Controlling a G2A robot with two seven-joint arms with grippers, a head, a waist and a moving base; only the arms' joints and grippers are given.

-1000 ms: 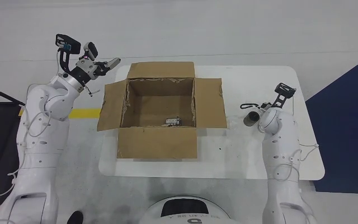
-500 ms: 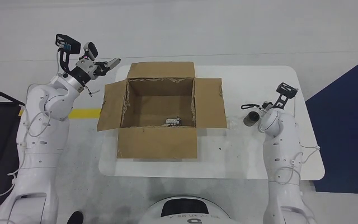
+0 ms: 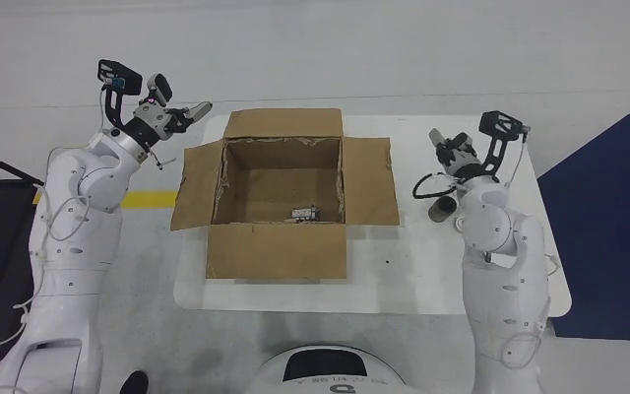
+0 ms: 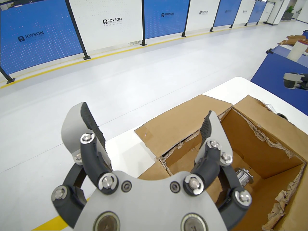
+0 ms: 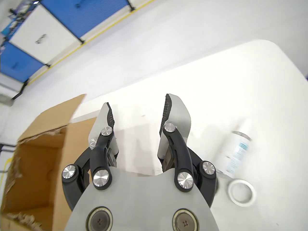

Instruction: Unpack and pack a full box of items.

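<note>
**Right arm has risen from beside the container; the left arm and the box are unchanged.**

One open brown cardboard box [image 3: 276,251] sits on the white rounded tabletop [image 3: 443,281] with one small metal part [image 3: 304,213] inside. One small labelled cylindrical container [image 3: 445,207] lies just off its right flap. The right end effector [image 3: 445,141], low by that container a second ago, now hangs beyond it, half open and empty. The left end effector [image 3: 195,111] hovers off the box's far-left corner, wide and also empty. Beyond lie a pale grey floor [image 4: 144,73], a yellow floor line [image 4: 120,50] and blue-and-white fence panels [image 4: 96,25].
</note>
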